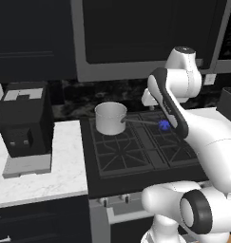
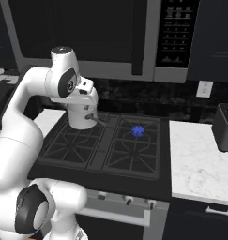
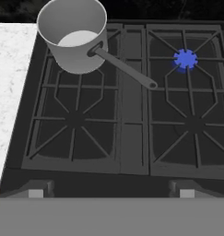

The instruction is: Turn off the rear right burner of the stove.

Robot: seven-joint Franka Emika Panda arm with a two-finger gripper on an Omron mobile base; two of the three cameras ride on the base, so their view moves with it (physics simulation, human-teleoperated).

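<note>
Rear right burner lit, claw spread wide above the stove's near edge.

The rear right burner (image 3: 185,59) shows a small blue flame at the far right of the stove (image 3: 132,138), well ahead and to the right of the claw (image 3: 111,193), whose two fingertips (image 3: 36,193) stand far apart, gripping nothing. Left of the flame, a grey saucepan (image 3: 74,39) sits on the rear left grate, handle pointing right. White counter (image 3: 9,83) lies further left.

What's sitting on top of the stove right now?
On the stove: a grey saucepan on the rear left grate, and a blue flame on the rear right burner. The grate beneath the pan is covered.
</note>
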